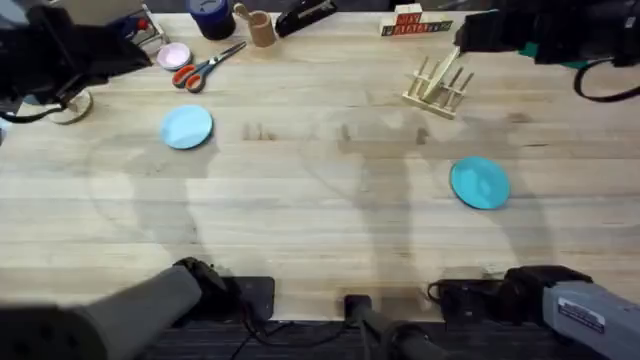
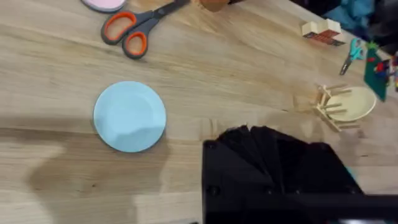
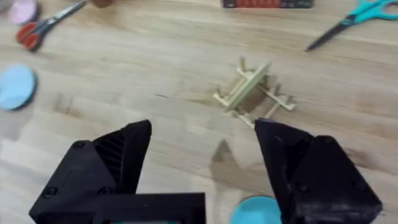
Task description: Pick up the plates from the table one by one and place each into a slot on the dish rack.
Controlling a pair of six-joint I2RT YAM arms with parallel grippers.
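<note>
- Black fingers of the right gripper stand nearest the lens in the right wrist view, spread wide with nothing between them, above the teal plate and facing the dish rack.
- Left gripper: a dark blocky mass over the tabletop; its fingers are pressed together.
- Pale blue plate: a flat round disc lying on the far left of the tabletop, near orange-handled scissors.
- Teal plate, overhead view: a similar disc on the right, nearer the arm bases than the dish rack and apart from it.
- Dish rack: pale wood, thin upright pegs on a slatted base, a pale cream plate standing in a slot; it appears to sit askew.
- Handling, as judged: the pale blue and teal plates look light, stiff and smooth, probably plastic, so likely slippery. Lying flat, each offers only its thin rim, so a hold across the edge seems best.
- Tabletop: pale planks with visible grain.
</note>
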